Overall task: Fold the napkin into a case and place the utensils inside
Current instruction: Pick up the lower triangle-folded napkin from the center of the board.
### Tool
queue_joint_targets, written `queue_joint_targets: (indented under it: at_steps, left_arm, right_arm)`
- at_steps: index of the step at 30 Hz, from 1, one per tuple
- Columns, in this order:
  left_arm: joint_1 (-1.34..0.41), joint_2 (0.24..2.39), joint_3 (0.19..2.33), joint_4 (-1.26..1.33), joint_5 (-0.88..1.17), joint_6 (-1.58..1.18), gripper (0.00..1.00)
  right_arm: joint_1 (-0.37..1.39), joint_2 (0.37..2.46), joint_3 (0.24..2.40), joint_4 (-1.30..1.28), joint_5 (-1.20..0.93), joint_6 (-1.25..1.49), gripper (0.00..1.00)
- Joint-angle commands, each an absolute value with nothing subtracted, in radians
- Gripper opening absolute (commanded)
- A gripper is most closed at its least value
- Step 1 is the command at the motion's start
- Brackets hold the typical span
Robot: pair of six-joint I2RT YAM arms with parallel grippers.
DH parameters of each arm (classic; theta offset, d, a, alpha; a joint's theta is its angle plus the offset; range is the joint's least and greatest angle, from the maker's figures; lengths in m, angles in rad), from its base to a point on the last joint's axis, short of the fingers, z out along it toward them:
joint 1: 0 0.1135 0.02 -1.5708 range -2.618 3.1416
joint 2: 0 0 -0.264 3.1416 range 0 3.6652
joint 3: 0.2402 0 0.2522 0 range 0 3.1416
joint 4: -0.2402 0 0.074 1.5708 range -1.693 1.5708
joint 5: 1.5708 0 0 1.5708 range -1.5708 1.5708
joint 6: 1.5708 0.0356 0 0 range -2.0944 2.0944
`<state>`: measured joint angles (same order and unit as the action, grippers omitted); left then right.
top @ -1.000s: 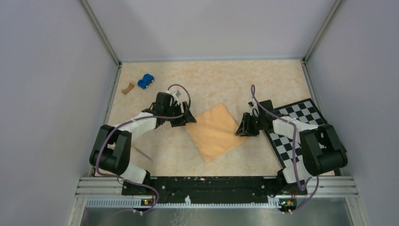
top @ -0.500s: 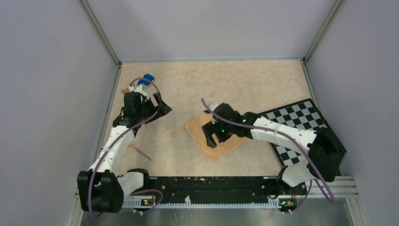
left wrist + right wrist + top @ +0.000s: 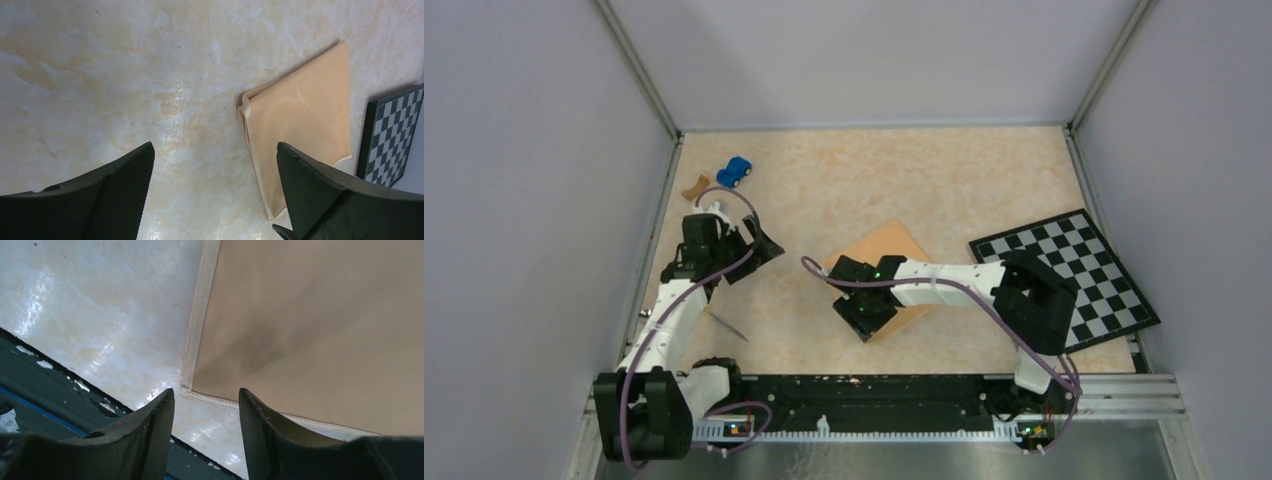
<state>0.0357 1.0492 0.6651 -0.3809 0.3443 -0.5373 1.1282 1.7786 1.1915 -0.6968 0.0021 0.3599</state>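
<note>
Right gripper [image 3: 865,316], jaws parted and empty, hovered over the lower corner of the napkin [image 3: 885,246] mid-frame; left gripper [image 3: 759,250] spread wide, well apart toward frame left.

I'm looking at a tabletop [image 3: 904,170] of pale beige marbled laminate, closed in by 3 plain grey-lilac walls: the back wall [image 3: 874,60], the left wall [image 3: 524,200] and the right wall [image 3: 1194,150]. 2 aluminium posts slant up from the far corners, the left post [image 3: 637,68] and the right post [image 3: 1108,62]. Along the near edge runs a black bar [image 3: 874,390], with a silver toothed rail [image 3: 874,430] just below it and a dull metal sheet [image 3: 874,462] under that. The light is soft and even. On my wrist feeds the laminate shows a glossy sheen [image 3: 172,142] and bright glare patches [image 3: 35,300].
</note>
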Motion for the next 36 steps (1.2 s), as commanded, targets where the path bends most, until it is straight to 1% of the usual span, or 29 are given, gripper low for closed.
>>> queue_joint_targets:
  at_steps: [1,10,12,14,16,19,21,23,28,31,34,36]
  left_arm:
    - [0.041,1.028,0.645,-0.332,0.391,-0.548,0.96]
    - [0.052,1.035,0.634,-0.325,0.394,-0.537,0.96]
    - [0.055,1.033,0.63,-0.326,0.384,-0.54,0.96]
    - [0.057,1.03,0.626,-0.327,0.379,-0.546,0.96]
    - [0.059,1.028,0.62,-0.328,0.378,-0.553,0.97]
    - [0.058,1.03,0.613,-0.321,0.387,-0.557,0.97]
    - [0.058,1.039,0.604,-0.314,0.4,-0.562,0.97]
    - [0.058,1.059,0.599,-0.308,0.438,-0.565,0.99]
    - [0.051,1.141,0.562,-0.226,0.59,-0.651,0.99]
    - [0.015,1.175,0.494,-0.098,0.662,-0.762,0.99]
    - [-0.069,1.218,0.443,0.066,0.665,-0.892,0.99]
    - [-0.128,1.252,0.427,0.162,0.631,-0.965,0.99]
  right_arm:
    - [1.169,1.817,1.266,-0.725,0.057,0.38,0.51]
    - [1.199,1.89,1.264,-0.731,0.125,0.412,0.52]
    - [1.206,1.914,1.258,-0.736,0.172,0.424,0.49]
    - [1.21,1.934,1.243,-0.728,0.208,0.436,0.44]
    - [1.21,1.932,1.214,-0.692,0.209,0.443,0.33]
    - [1.21,1.899,1.183,-0.644,0.199,0.443,0.22]
    - [1.21,1.866,1.175,-0.618,0.193,0.431,0.13]
    - [1.208,1.835,1.175,-0.598,0.192,0.424,0.0]
    - [1.164,1.725,1.116,-0.477,0.06,0.424,0.0]
    - [1.119,1.651,1.047,-0.391,-0.056,0.443,0.0]
    - [1.076,1.593,0.971,-0.3,-0.152,0.461,0.0]
    - [1.053,1.571,0.938,-0.273,-0.189,0.468,0.0]
